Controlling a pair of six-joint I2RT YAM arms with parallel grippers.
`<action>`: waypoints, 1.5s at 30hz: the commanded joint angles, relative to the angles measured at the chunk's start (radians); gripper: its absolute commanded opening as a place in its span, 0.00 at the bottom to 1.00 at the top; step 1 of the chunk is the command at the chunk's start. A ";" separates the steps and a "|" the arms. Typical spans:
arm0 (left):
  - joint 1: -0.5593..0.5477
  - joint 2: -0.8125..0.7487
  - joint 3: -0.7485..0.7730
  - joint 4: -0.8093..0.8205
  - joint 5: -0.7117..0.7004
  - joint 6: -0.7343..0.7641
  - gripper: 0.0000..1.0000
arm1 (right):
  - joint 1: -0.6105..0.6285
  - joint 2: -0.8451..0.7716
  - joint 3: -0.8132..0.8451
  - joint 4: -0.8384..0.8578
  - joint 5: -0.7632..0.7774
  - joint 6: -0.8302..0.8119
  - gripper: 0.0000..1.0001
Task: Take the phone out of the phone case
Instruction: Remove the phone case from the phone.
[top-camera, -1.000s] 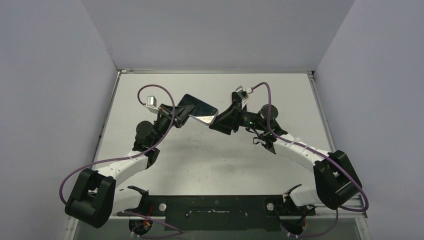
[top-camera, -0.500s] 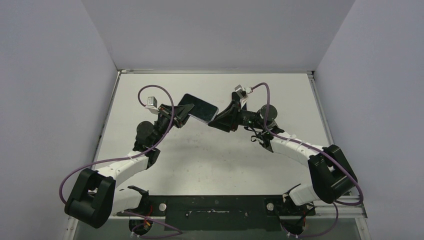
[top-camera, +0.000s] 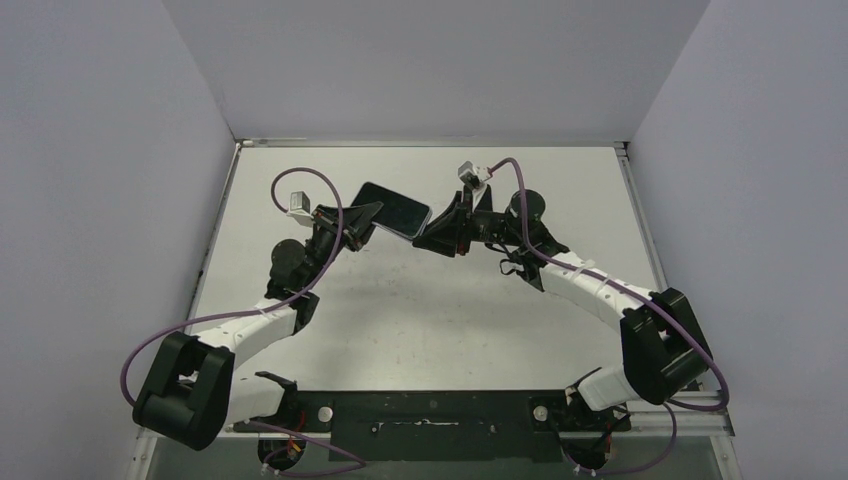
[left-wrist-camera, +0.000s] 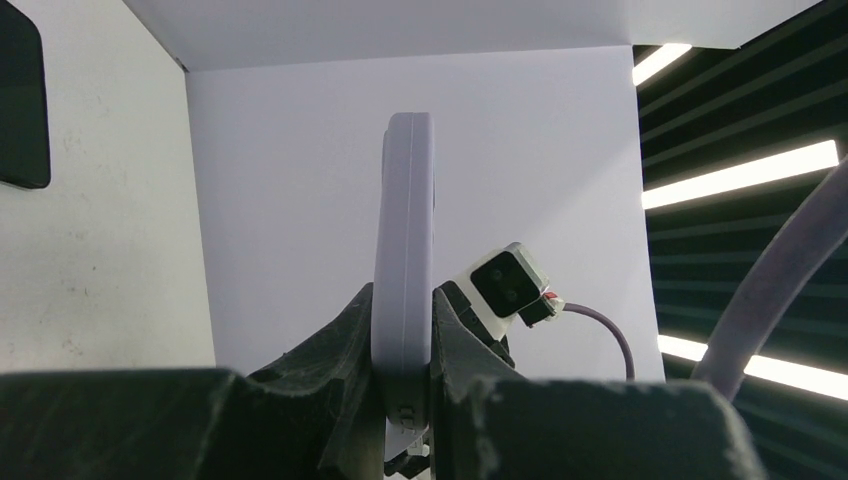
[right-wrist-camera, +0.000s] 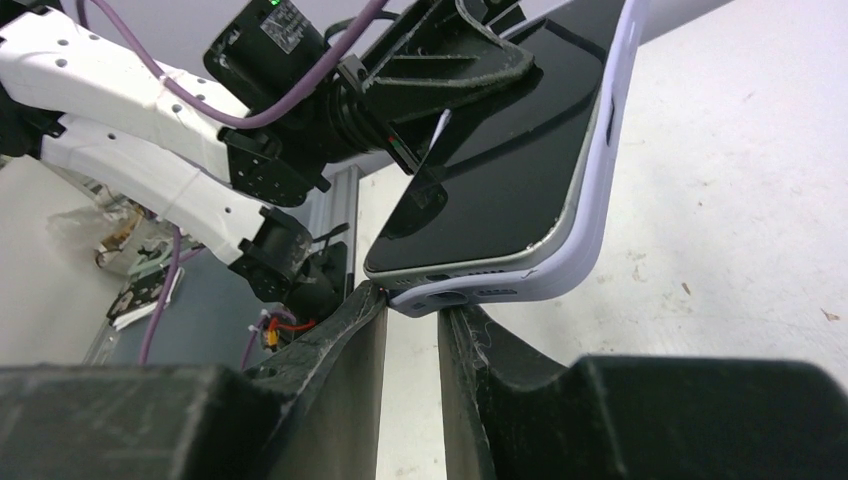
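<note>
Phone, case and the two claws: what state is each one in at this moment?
Phone: screen dark, not yet taken out, held up in the air.
Case: lilac, on the phone's back, but peeled off its bottom edge at one corner.
Left gripper: shut on the case's edge, carrying it.
Right gripper: jaws narrow at the case's bottom corner; whether they grip it cannot be told.

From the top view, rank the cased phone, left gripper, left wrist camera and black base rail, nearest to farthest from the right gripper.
From the right gripper:
1. cased phone, at its fingertips.
2. left gripper, on the phone's other end.
3. left wrist camera, farther left.
4. black base rail, along the bottom of the view.
</note>
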 joint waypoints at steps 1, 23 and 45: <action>-0.033 0.005 0.066 0.196 0.168 -0.066 0.00 | -0.001 0.045 0.059 -0.133 0.195 -0.153 0.08; 0.014 0.081 0.105 0.396 0.351 -0.049 0.00 | -0.123 0.177 0.055 -0.128 0.157 0.107 0.09; 0.153 0.108 0.039 0.273 0.409 0.211 0.00 | -0.141 -0.150 0.013 -0.291 0.076 0.232 0.66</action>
